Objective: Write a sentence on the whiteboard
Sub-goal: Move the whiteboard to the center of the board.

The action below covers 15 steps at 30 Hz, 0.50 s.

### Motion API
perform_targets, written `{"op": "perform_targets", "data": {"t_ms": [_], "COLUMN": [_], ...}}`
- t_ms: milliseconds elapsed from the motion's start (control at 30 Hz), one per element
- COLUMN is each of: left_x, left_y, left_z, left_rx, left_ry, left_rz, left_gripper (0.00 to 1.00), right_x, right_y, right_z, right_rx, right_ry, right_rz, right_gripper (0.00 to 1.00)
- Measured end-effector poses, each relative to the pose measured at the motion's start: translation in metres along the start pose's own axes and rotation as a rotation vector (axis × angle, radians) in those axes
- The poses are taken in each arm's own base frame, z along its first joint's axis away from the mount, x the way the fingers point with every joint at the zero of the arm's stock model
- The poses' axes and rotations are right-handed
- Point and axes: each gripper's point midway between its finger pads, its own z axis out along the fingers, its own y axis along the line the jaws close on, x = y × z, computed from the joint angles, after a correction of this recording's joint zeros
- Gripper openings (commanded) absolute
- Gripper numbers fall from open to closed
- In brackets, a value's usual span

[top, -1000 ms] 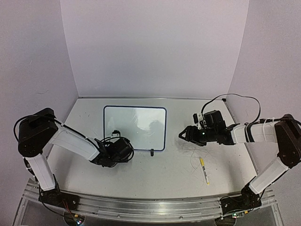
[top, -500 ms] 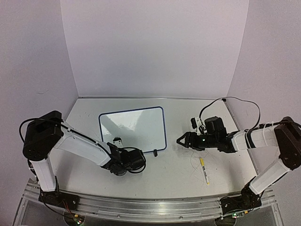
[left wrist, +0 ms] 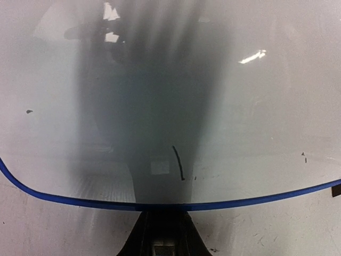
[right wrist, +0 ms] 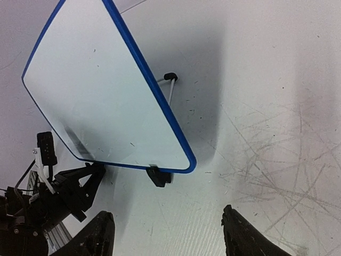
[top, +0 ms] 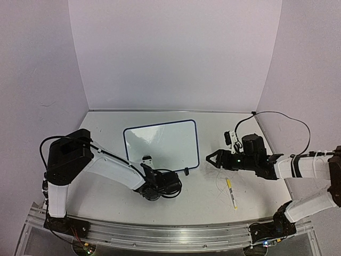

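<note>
Two pincers to report. My left pincer (left wrist: 160,216) is pressed together on the near edge of the whiteboard (top: 160,141), pinching its blue frame. My right pincer (right wrist: 171,234) is spread wide with nothing between its fingers. It hovers just off the whiteboard's right side, pointing toward it. The whiteboard sits a little askew on the table (top: 202,200), with a black foot (right wrist: 158,176) at its near right corner. A short dark stroke (left wrist: 178,162) marks its face just above the left pincer. A yellow marker (top: 230,193) lies right of the whiteboard, closer to the arm bases.
</note>
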Motion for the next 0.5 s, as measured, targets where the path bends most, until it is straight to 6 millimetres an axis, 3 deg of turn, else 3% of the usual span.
{"op": "perform_targets", "data": {"t_ms": [267,433,500], "left_x": [0.006,0.009,0.009], "left_y": [-0.027,-0.03,-0.031], "left_z": [-0.004,-0.005,-0.005], "left_rx": [0.036,0.045,0.045], "left_ry": [-0.021,-0.021,-0.023], "left_rz": [0.035,0.042,0.042], "left_gripper": [0.0,0.0,0.08], "right_x": [-0.015,-0.016,-0.015], "right_y": [0.003,0.002,0.001], "right_z": [-0.018,-0.021,-0.021], "right_rx": [0.027,0.04,0.045], "right_ry": [-0.074,-0.081,-0.075], "right_rz": [-0.035,-0.04,-0.038], "right_gripper": [0.71,0.71,0.71]}}
